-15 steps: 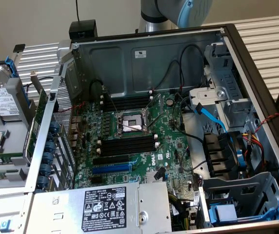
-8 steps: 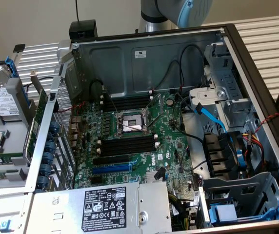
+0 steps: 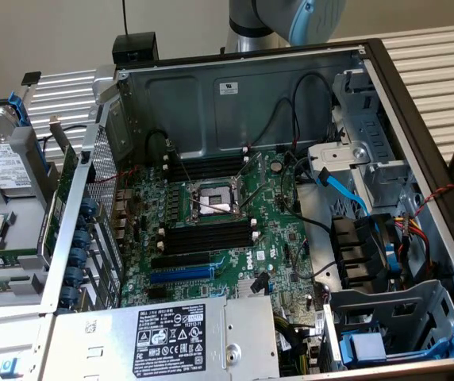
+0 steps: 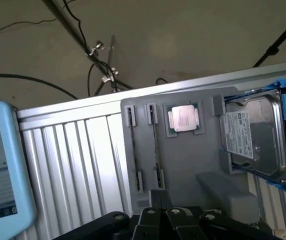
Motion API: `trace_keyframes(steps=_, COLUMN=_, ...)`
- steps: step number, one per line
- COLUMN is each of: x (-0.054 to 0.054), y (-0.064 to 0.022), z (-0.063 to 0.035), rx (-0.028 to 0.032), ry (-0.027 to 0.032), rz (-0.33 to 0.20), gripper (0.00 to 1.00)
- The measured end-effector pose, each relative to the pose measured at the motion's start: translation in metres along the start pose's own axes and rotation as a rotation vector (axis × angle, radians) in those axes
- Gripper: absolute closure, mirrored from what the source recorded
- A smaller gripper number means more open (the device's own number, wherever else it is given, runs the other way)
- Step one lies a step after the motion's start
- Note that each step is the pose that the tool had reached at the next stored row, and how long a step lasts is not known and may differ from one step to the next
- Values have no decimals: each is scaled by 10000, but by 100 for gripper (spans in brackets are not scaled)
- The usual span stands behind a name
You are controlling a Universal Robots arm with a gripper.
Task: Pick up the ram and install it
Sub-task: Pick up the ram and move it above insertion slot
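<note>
The ram stands on edge as a thin strip in a holder of the grey tray, with a second holder beside it. In the exterior view, green ram sticks lie in the same tray at that view's left, outside the computer case. My gripper's black body hangs above the tray's near end, apart from the ram. The motherboard lies in the open case, with long black memory slots with white end clips below the processor socket.
A processor chip and a hard drive in a blue frame sit on the tray. A light-blue tablet is beside it. Case walls, cables, a fan and the power supply surround the motherboard. The arm rises behind the case.
</note>
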State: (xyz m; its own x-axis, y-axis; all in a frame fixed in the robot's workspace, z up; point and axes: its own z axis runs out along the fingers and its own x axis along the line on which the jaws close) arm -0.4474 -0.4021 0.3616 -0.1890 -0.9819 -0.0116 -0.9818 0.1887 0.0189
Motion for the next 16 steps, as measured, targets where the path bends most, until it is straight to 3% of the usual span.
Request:
trace_keyframes(steps=8, x=63, y=-11, z=85, rx=-1, ry=3, rz=-182, gripper=90)
trace_keyframes(steps=16, x=71, y=-14, z=230, rx=-2, ry=6, rz=-274, gripper=90)
